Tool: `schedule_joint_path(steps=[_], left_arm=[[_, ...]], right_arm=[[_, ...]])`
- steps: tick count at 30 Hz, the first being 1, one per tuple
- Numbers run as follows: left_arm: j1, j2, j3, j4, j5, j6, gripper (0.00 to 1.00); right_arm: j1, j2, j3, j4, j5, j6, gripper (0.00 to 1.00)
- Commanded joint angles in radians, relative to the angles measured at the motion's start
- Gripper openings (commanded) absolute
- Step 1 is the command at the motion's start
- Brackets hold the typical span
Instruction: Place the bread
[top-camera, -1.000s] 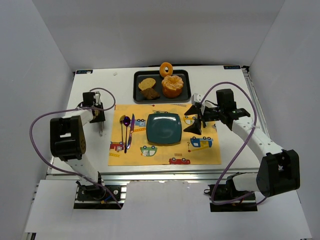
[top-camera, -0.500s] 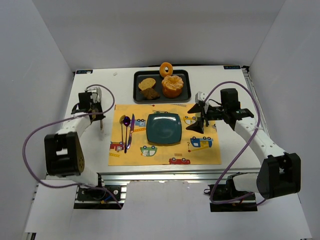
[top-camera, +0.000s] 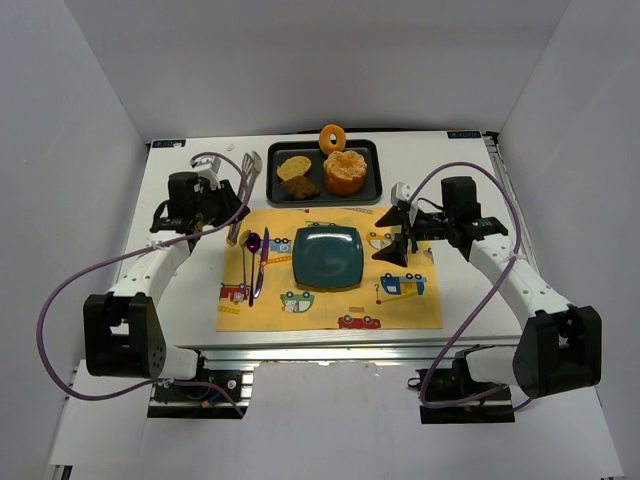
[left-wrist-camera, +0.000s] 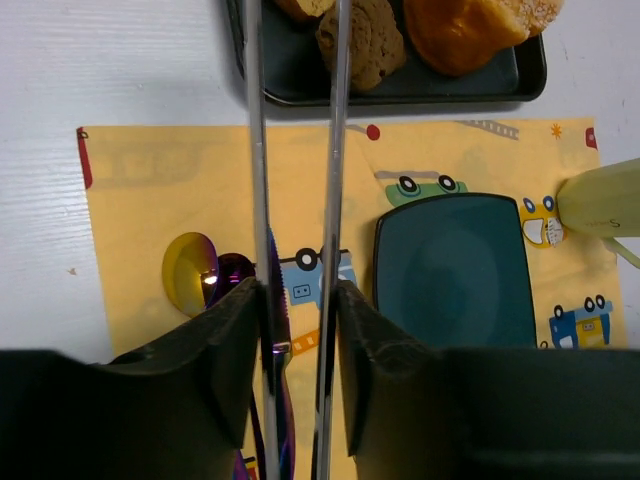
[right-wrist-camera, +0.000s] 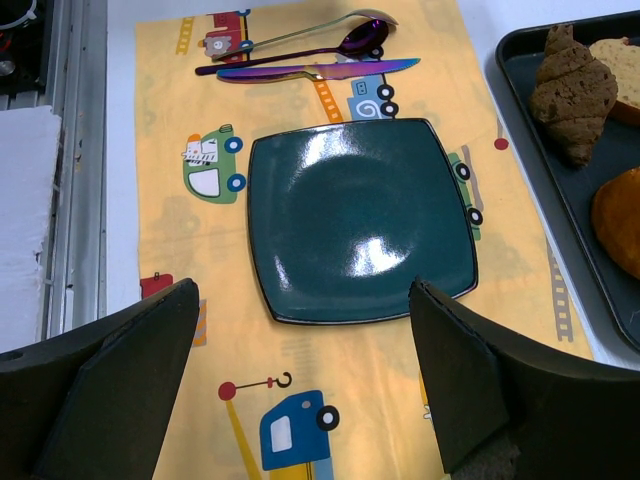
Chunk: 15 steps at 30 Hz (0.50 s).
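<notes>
The bread (top-camera: 301, 187) is a small dark brown chunk in the black tray (top-camera: 371, 183), next to a lighter slice. It also shows in the left wrist view (left-wrist-camera: 368, 40) and the right wrist view (right-wrist-camera: 572, 88). My left gripper (top-camera: 218, 205) (left-wrist-camera: 297, 290) is shut on metal tongs (top-camera: 241, 185) (left-wrist-camera: 254, 150), whose arms reach toward the tray's left end near the bread. The teal plate (top-camera: 327, 256) (left-wrist-camera: 455, 270) (right-wrist-camera: 360, 220) lies on the yellow mat (top-camera: 400, 305). My right gripper (top-camera: 398, 235) (right-wrist-camera: 302, 290) is open and empty, just right of the plate.
The tray also holds a golden-tan slice (top-camera: 294, 166) and a large orange bun (top-camera: 345, 172). An orange ring doughnut (top-camera: 332, 137) stands at its far edge. A purple spoon (top-camera: 251, 255) and knife (top-camera: 262, 262) lie on the mat left of the plate.
My left arm has swung forward and to the right with the tongs, from the table's left side to the tray's left end. My right gripper has stayed in place.
</notes>
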Motion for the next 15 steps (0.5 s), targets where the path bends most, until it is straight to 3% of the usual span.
schedule_joint_path(steps=[1, 15], left_arm=[[-0.004, 0.000, -0.003, 0.078, 0.050, -0.096, 0.48], [-0.031, 0.087, -0.012, 0.157, 0.052, -0.179, 0.51]], right_arm=[[-0.009, -0.022, -0.007, 0.021, -0.032, 0.007, 0.89], [-0.015, -0.037, -0.024, 0.021, -0.035, 0.005, 0.89]])
